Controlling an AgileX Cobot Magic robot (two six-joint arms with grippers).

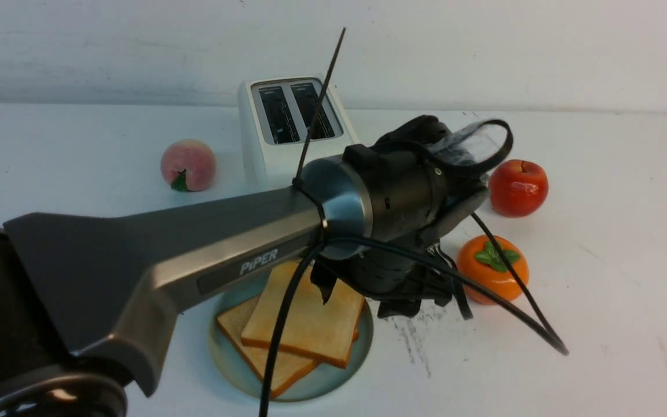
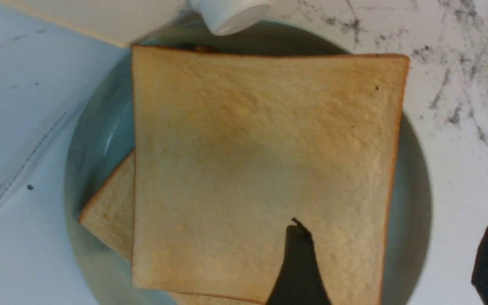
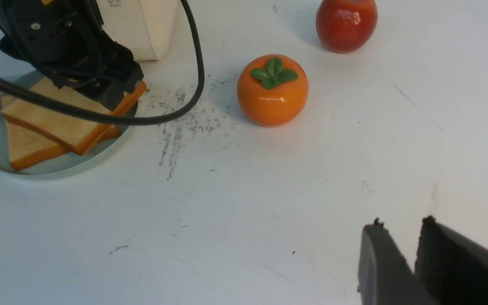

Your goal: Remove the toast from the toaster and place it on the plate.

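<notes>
Your left arm (image 1: 194,243) stretches from 8 o'clock in the front view toward the middle of the desk (image 1: 600,324), its wrist bent down over the plate (image 1: 333,382). The left hand (image 2: 392,228) is spread wide and holds nothing. One finger (image 2: 299,262) is over the top slice of toast (image 2: 261,148), though you cannot tell whether it touches, and the other is beyond the plate's rim, over bare desk. That top slice lies flat across a second slice (image 2: 108,212), both on the plate directly beneath the hand. The plate sits near the toaster (image 1: 290,124), at its 6 o'clock, with an orange fruit (image 1: 493,269) at the plate's 3 o'clock. Your right hand (image 3: 400,222) hovers well above the desk, well apart from the plate, its fingers nearly together around nothing.
</notes>
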